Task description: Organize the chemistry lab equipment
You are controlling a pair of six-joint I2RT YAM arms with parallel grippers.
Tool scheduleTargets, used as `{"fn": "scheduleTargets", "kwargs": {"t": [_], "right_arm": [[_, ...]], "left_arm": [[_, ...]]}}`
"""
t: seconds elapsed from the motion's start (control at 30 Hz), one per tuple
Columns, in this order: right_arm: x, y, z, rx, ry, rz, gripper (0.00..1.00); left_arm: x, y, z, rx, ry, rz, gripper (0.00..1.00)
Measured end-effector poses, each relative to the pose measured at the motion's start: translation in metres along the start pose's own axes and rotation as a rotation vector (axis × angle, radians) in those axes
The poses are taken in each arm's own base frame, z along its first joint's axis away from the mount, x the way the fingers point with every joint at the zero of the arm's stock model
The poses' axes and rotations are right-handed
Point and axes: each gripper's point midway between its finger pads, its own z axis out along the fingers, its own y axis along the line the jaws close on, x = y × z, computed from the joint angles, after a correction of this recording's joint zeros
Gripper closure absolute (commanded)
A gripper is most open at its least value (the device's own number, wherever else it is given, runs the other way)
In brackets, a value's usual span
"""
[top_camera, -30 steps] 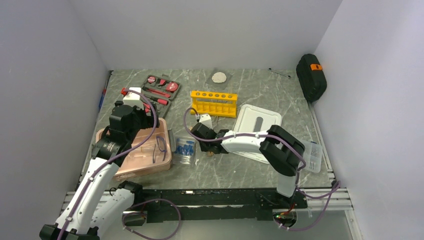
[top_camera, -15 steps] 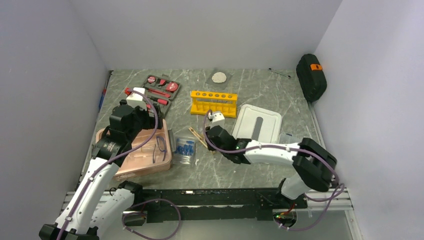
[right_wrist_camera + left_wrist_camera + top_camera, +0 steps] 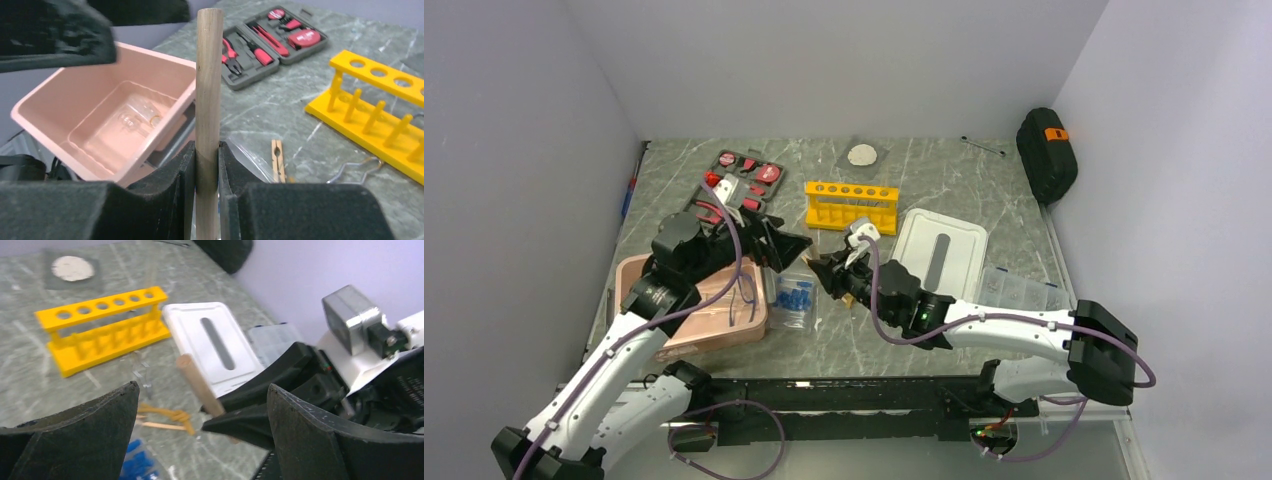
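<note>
My right gripper [image 3: 206, 150] [image 3: 827, 270] is shut on a tan wooden rod [image 3: 208, 85] and holds it upright above the table; the rod also shows in the left wrist view [image 3: 199, 384]. My left gripper [image 3: 789, 255] [image 3: 200, 405] is open and empty, its fingers on either side of the right gripper's tip, apart from it. A wooden clamp [image 3: 277, 157] lies on the table. The yellow test-tube rack [image 3: 852, 205] stands behind. The bag of blue-capped tubes [image 3: 794, 298] lies beside the pink bin [image 3: 639, 268], which holds the blue-framed safety glasses [image 3: 744, 290].
The red-and-black tool kit [image 3: 744, 180] lies open at the back left. A white lid [image 3: 939, 250] lies right of the rack and the clear parts box [image 3: 1024, 290] beyond it. A black case [image 3: 1046, 150] leans at the right wall. A grey pad [image 3: 864, 153] lies at the back.
My right gripper has picked the wooden rod off the table and turned toward the left arm. My left gripper has swung right from above the bin to meet it.
</note>
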Motion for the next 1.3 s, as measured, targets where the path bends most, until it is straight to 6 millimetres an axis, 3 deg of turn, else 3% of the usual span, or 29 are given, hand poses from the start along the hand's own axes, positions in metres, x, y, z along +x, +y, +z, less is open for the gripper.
{"fn": "scheduleTargets", "kwargs": {"t": [0.1, 0.3, 0.43, 0.6, 0.67, 0.83, 0.9, 0.97, 1.0, 1.1, 1.13, 1.2, 1.3], "right_arm": [[-0.005, 0.013, -0.002, -0.042, -0.027, -0.019, 1.00], [-0.005, 0.028, -0.006, -0.087, -0.050, -0.047, 1.00], [-0.004, 0.030, -0.008, -0.095, -0.054, -0.062, 1.00], [-0.003, 0.028, -0.008, -0.088, -0.053, -0.073, 1.00], [-0.003, 0.028, -0.008, -0.085, -0.054, -0.073, 1.00], [-0.003, 0.027, -0.008, -0.073, -0.055, -0.074, 1.00], [-0.001, 0.025, -0.009, -0.066, -0.049, -0.076, 0.99], [-0.001, 0.024, -0.009, -0.062, -0.050, -0.075, 0.86], [-0.002, 0.024, -0.008, -0.060, -0.051, -0.075, 0.74], [-0.002, 0.024, -0.010, -0.060, -0.054, -0.068, 0.22], [-0.002, 0.022, -0.011, -0.054, -0.057, -0.064, 0.10], [-0.003, 0.019, -0.013, -0.040, -0.065, -0.059, 0.01], [-0.007, 0.014, -0.015, -0.016, -0.076, -0.051, 0.00]], "left_arm": [[0.000, -0.017, 0.009, 0.076, 0.005, -0.054, 0.05], [0.015, -0.016, 0.022, 0.076, 0.062, -0.173, 0.29], [0.022, -0.019, 0.025, 0.081, 0.083, -0.220, 0.49], [0.023, -0.025, 0.026, 0.085, 0.084, -0.236, 0.59], [0.025, -0.025, 0.027, 0.078, 0.086, -0.238, 0.67], [0.028, -0.024, 0.027, 0.059, 0.094, -0.255, 0.99], [0.029, -0.023, 0.028, 0.053, 0.094, -0.257, 1.00], [0.029, -0.024, 0.028, 0.052, 0.095, -0.258, 1.00], [0.029, -0.024, 0.028, 0.053, 0.095, -0.258, 1.00], [0.030, -0.023, 0.028, 0.051, 0.097, -0.255, 1.00], [0.031, -0.022, 0.028, 0.043, 0.101, -0.253, 1.00], [0.035, -0.017, 0.027, 0.014, 0.113, -0.254, 1.00], [0.037, -0.007, 0.025, -0.046, 0.125, -0.244, 1.00]]}}
